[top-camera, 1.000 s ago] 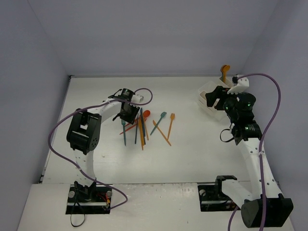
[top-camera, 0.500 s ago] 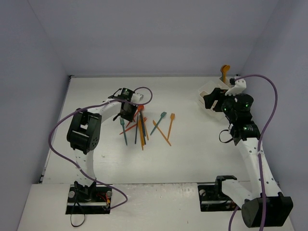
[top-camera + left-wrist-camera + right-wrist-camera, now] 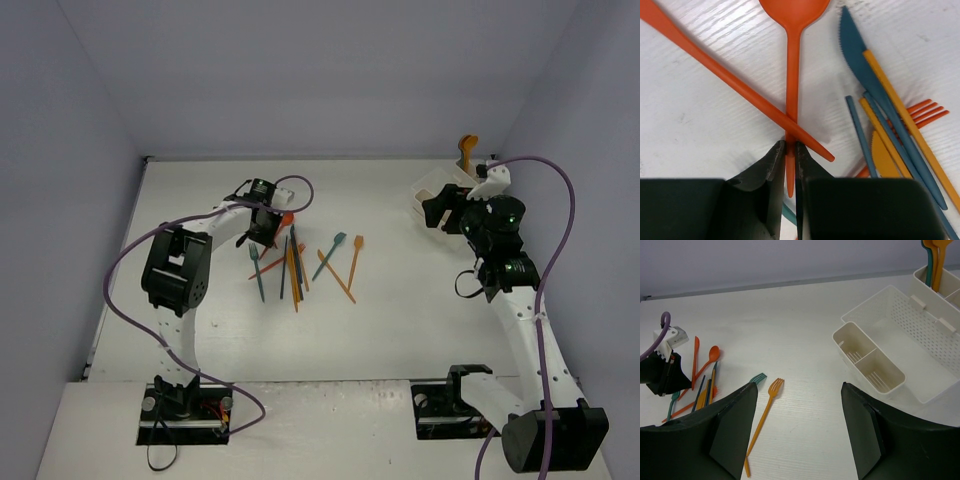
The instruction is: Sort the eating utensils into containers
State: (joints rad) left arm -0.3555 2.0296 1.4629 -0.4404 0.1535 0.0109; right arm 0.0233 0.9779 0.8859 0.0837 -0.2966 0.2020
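Mid-bench on the left: the left end effector (image 3: 789,150) is clamped shut on the handle of an orange spoon (image 3: 791,75).
The spoon's bowl is chopped off by the top of the wrist view, and another orange handle (image 3: 730,85) crosses it right at the fingertips. The other utensils (image 3: 295,265) sit in a loose overlapping pile just beside it, hard to tell apart from above. Further right, the right end effector (image 3: 797,430) hangs wide open and empty near the white containers (image 3: 912,330), hiding part of them from overhead. The far bin (image 3: 935,295), with orange and teal pieces standing in it, is cropped too. White bench (image 3: 400,320), pale lilac walls (image 3: 320,80).
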